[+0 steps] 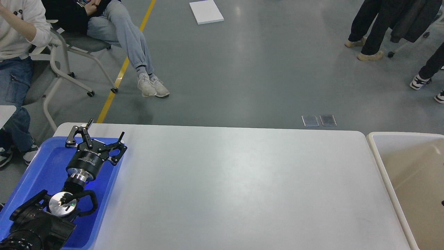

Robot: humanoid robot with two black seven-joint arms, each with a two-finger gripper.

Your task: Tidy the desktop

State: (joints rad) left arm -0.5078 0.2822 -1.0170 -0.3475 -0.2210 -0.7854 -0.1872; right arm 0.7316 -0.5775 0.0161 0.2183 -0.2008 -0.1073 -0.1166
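Grey-white surface [236,180], long axis left-right, spreads right of the left hand [100,137], which hangs spread open and holding nothing over the blue tray [38,173]; right hand unseen, beige bin [409,173] far right.

Broad pale-grey desktop [242,187], seemingly smooth

Surface [242,180], light grey; blue tray [41,166] at left edge, left end effector [105,128] above it, fingers spread; beige bin [409,173] at right
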